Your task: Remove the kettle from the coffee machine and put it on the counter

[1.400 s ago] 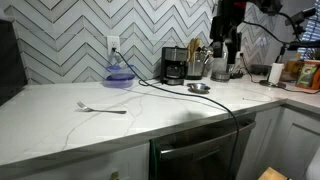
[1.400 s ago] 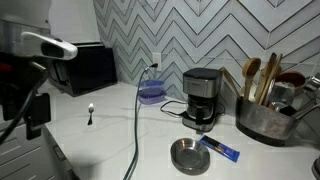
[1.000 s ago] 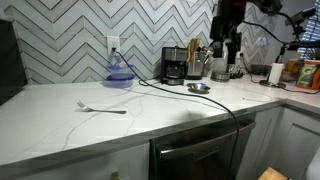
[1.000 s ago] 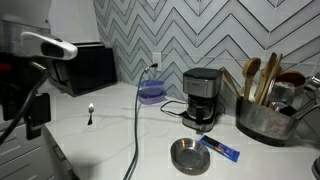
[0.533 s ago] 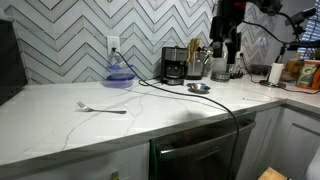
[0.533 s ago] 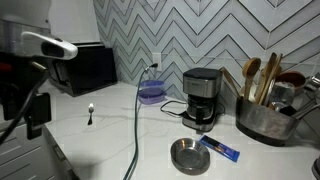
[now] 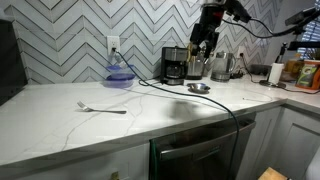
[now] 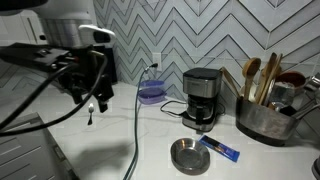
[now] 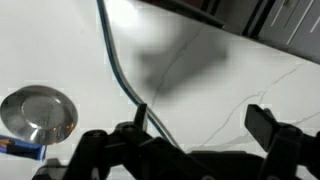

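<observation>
The coffee machine (image 7: 174, 64) is a small black drip maker by the tiled wall; it also shows in an exterior view (image 8: 203, 92). The kettle (image 8: 201, 114), a clear glass one, sits in its base and also shows in an exterior view (image 7: 174, 73). My gripper (image 7: 205, 42) hangs above the counter (image 7: 120, 125), apart from the machine. In an exterior view it (image 8: 88, 93) is over the worktop (image 8: 110, 150). In the wrist view the gripper (image 9: 200, 125) is open and empty over white marble (image 9: 220, 70).
A round steel dish (image 8: 188, 155) and a blue packet (image 8: 220, 149) lie before the machine; the dish shows in the wrist view (image 9: 38, 112). A teal-blue cable (image 9: 118, 68) crosses the counter. A purple bowl (image 7: 120, 75), a fork (image 7: 100, 107) and a utensil pot (image 8: 262, 118) stand nearby.
The arm has swung sideways along the counter, ending closer to the coffee machine in one view. The jaws stay open. The kettle and machine have not moved.
</observation>
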`<move>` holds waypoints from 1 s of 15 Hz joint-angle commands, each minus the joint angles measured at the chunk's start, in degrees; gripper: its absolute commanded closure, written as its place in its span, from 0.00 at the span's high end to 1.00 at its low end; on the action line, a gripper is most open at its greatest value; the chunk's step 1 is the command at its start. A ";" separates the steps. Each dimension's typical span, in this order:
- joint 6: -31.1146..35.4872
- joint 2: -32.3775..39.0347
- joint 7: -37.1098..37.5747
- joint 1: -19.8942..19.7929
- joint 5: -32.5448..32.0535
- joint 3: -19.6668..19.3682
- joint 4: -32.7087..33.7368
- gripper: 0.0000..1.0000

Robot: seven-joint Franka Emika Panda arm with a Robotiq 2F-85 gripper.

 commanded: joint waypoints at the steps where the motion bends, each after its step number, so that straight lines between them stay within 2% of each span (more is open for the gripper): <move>1: 5.86 8.76 -6.96 -0.47 -1.10 -2.63 6.01 1.00; 8: 19.99 23.02 -16.14 -3.31 2.81 -6.35 14.69 1.00; 12: 27.39 31.13 -20.90 -6.03 5.04 -5.73 19.48 1.00; 14: 28.72 34.81 -23.26 -7.64 7.61 -5.00 22.06 1.00; 15: 27.72 30.52 -19.36 -7.77 4.54 -3.66 18.57 1.00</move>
